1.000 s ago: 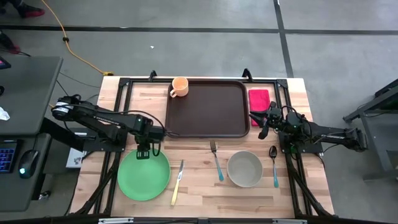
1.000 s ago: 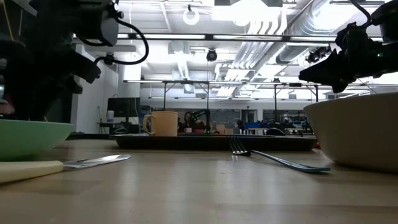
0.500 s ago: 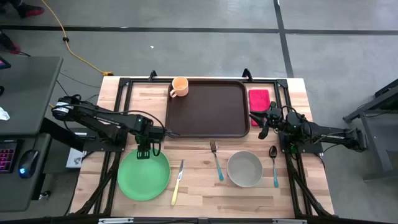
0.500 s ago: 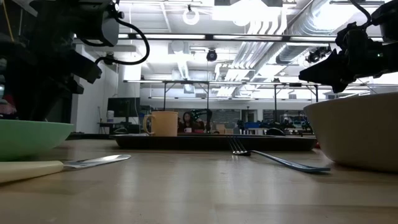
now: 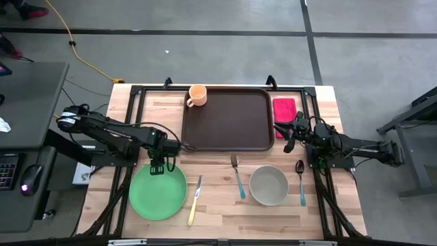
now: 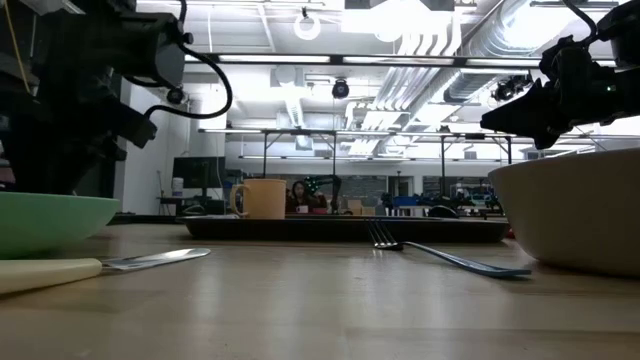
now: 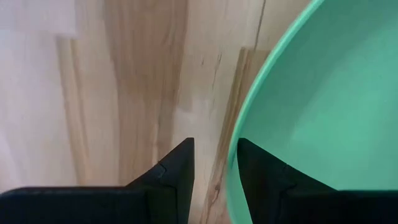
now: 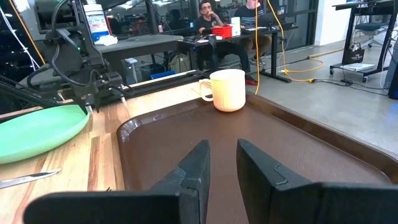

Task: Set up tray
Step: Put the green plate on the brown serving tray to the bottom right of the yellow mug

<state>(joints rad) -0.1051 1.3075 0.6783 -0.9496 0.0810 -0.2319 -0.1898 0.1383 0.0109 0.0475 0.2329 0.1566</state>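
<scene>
The wooden counter [image 5: 218,205] carries everything, laid out flat and mostly apart, so each piece can be reached on its own. The tray [image 5: 229,119] is the largest item: it lies at the far middle of the counter, dark brown, its floor bare and ready to receive the setting. A cup [image 5: 196,95] stands upright at the tray's far left corner, on or against the rim; which, I cannot tell.

The green plate [image 5: 158,191] lies near the front left, well clear of the tray. The left gripper [image 5: 158,168] is down at the plate's far edge, its jaws parted and straddling the rim, one finger [image 7: 171,177] outside over the wood and the other inside over the green. That looks like a pinch being lined up to lift the plate; the jaws have not closed on it.

The bowl [image 5: 268,185] sits front right. The right gripper [image 5: 289,139] waits by the tray's right edge, facing across it, jaws slightly apart and holding nothing.

A red napkin [image 5: 285,109] lies just right of the tray. A fork [image 5: 237,176] lies between plate and bowl, a knife [image 5: 194,201] beside the plate, a spoon [image 5: 300,182] right of the bowl.
</scene>
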